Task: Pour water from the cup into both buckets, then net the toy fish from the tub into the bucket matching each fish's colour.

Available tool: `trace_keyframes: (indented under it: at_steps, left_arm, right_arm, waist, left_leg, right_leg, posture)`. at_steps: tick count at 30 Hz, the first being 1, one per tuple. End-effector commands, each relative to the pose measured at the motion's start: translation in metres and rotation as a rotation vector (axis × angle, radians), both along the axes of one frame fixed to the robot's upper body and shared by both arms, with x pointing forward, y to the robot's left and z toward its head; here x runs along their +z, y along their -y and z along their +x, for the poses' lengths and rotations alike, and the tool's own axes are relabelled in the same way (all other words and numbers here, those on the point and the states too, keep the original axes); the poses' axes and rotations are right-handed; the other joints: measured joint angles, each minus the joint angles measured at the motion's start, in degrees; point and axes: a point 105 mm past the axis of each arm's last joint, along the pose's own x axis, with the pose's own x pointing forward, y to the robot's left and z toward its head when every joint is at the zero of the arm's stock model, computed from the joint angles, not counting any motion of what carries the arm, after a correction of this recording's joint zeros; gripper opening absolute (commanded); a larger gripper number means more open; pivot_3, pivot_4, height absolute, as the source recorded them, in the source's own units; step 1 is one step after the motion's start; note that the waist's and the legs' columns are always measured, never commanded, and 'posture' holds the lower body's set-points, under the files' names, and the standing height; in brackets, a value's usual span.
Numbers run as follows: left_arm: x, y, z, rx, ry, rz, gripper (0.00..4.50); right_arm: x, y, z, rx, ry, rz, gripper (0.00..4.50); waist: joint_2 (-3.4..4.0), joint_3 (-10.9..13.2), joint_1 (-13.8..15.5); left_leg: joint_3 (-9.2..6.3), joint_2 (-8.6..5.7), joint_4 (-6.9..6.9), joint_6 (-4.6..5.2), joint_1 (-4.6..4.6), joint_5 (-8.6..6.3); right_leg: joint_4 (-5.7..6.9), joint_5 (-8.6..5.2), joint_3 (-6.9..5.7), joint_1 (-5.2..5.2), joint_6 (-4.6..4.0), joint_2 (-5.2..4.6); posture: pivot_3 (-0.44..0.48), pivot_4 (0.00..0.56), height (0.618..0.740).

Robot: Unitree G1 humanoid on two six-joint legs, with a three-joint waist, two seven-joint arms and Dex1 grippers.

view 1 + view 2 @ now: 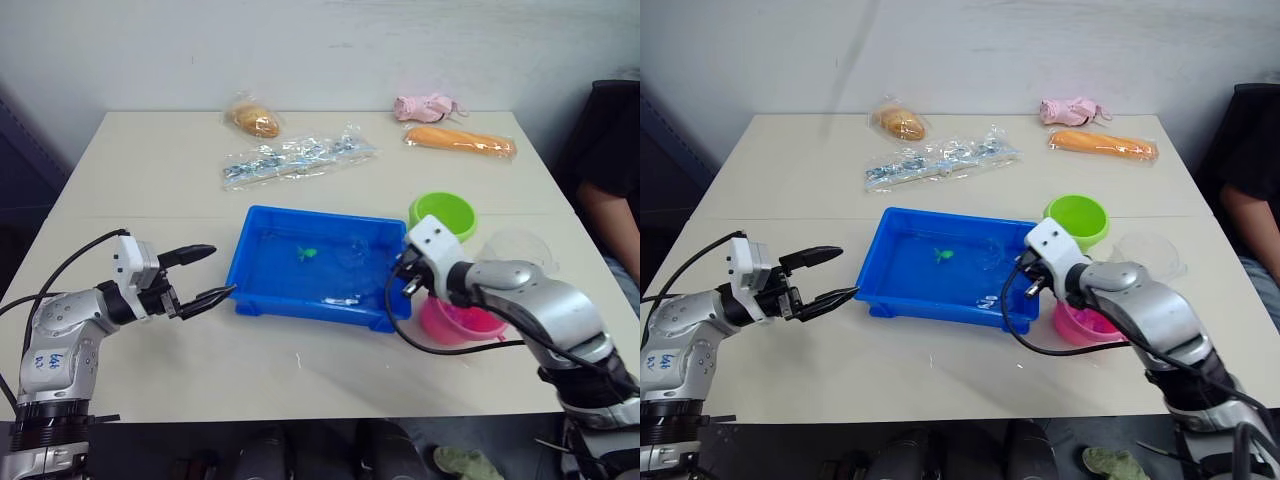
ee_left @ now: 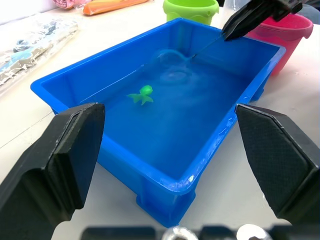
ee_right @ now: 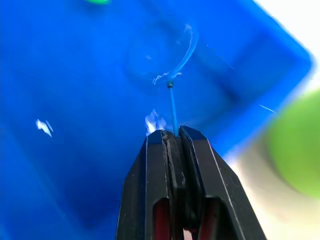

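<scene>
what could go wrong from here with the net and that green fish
The right tool pinches only the thin handle of the net, so the hoop may twist or slip in the water. The green fish floats apart from the hoop and could drift off. The pink bucket sits under the right arm, risking a knock.

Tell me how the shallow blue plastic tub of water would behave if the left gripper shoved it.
The shallow blue plastic tub holds water, so it would probably feel heavy and slide reluctantly. A quick shove would likely slosh water over its low rim. The tiny green toy fish floats loose and would probably drift.
</scene>
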Motion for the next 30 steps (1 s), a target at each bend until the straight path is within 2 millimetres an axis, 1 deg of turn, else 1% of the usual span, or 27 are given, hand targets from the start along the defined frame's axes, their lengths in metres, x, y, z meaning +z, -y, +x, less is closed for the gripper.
trace_keyframes:
  at_steps: [1,4,8,10,12,16,17,19,21,24,27,30]
  left_arm:
    - [0.013,0.002,-0.004,-0.010,0.063,0.002,4.47]
    - [0.014,0.004,-0.004,-0.017,0.065,0.004,4.47]
    - [0.015,0.007,-0.003,-0.024,0.069,0.004,4.47]
    - [0.015,0.010,-0.002,-0.031,0.070,0.003,4.47]
    - [0.016,0.013,-0.002,-0.042,0.076,-0.002,4.47]
    - [0.021,0.019,0.000,-0.060,0.120,-0.021,4.47]
    - [0.020,0.021,-0.002,-0.079,0.117,-0.038,4.47]
    - [0.018,0.028,-0.005,-0.136,0.105,-0.044,4.47]
    - [0.022,0.033,0.000,-0.154,0.116,-0.058,4.47]
    - [0.032,0.038,0.011,-0.164,0.148,-0.083,4.47]
    - [0.034,0.043,0.015,-0.193,0.155,-0.084,4.47]
    - [0.039,0.047,0.024,-0.205,0.164,-0.088,4.47]
  right_arm:
    - [0.013,-0.014,0.004,0.023,0.022,0.053,0.00]
    - [0.013,-0.026,0.003,0.036,-0.025,0.131,0.00]
    - [0.009,-0.031,0.003,0.031,-0.077,0.195,0.00]
    - [0.008,-0.035,0.002,0.041,-0.119,0.266,0.00]
    - [0.012,-0.038,-0.001,0.050,-0.160,0.366,0.00]
    - [0.023,-0.032,-0.006,0.052,-0.176,0.442,0.00]
    - [0.030,-0.031,-0.011,0.063,-0.178,0.471,0.00]
    - [0.042,-0.024,-0.021,0.079,-0.171,0.522,0.00]
    - [0.049,-0.014,-0.024,0.057,-0.154,0.563,0.00]
    - [0.054,0.002,-0.030,0.013,-0.124,0.585,0.00]
    - [0.058,0.019,-0.041,-0.002,-0.091,0.593,0.00]
    - [0.064,0.034,-0.051,-0.026,-0.048,0.623,0.00]
  waist:
    - [0.00,0.00,-0.03]
    - [0.00,0.00,0.02]
    - [0.00,0.00,0.07]
    - [0.00,0.00,0.05]
    - [0.00,0.00,0.01]
    - [0.00,0.00,0.07]
    - [0.00,0.00,0.02]
    - [0.00,0.00,0.04]
    - [0.00,0.00,0.27]
    - [-0.01,-0.01,0.47]
    - [-0.01,-0.01,0.33]
    - [-0.01,-0.01,0.25]
  left_leg:
    - [0.01,0.00,0.00,0.00,0.00,0.00]
    - [-0.01,0.00,0.00,0.00,-0.01,0.00]
    - [-0.01,-0.01,0.00,0.00,-0.01,0.00]
    - [-0.01,-0.01,0.00,0.00,-0.01,0.00]
    - [-0.02,-0.01,-0.01,0.00,-0.01,0.00]
    - [-0.02,-0.01,-0.03,0.00,-0.02,0.00]
    - [-0.01,-0.02,-0.03,0.00,-0.02,0.00]
    - [-0.01,-0.01,-0.04,0.00,-0.02,0.00]
    - [-0.02,0.00,-0.06,0.00,-0.03,0.00]
    - [-0.04,-0.04,-0.02,0.01,-0.03,0.00]
    - [-0.03,-0.06,-0.05,0.01,-0.02,0.00]
    - [0.00,-0.08,-0.14,0.01,-0.02,0.00]
  right_leg:
    - [0.00,0.00,0.01,0.00,0.00,0.00]
    - [0.00,0.00,0.00,0.00,0.00,0.00]
    - [0.00,0.00,-0.01,0.01,0.00,-0.01]
    - [0.00,0.00,0.00,0.00,0.00,0.00]
    - [0.00,0.00,0.00,0.00,0.00,0.00]
    - [0.00,0.00,0.00,0.00,0.00,0.01]
    - [0.00,0.00,0.01,0.00,0.00,0.00]
    - [0.00,0.00,0.01,-0.01,0.00,0.01]
    - [-0.01,0.00,0.00,-0.02,0.00,0.02]
    - [-0.01,0.00,0.00,0.02,0.00,0.01]
    - [-0.02,0.00,0.03,0.02,0.00,0.01]
    - [-0.09,0.00,0.02,-0.01,0.00,0.02]
  posture:
    - [0.000,0.150,0.740]
    - [0.000,0.150,0.740]
    - [0.000,0.150,0.740]
    - [0.000,0.150,0.740]
    - [0.000,0.150,0.740]
    - [0.000,0.150,0.740]
    - [0.000,0.150,0.740]
    - [0.000,0.150,0.740]
    - [0.000,0.150,0.740]
    - [0.000,0.150,0.740]
    - [0.000,0.150,0.740]
    - [0.000,0.150,0.740]
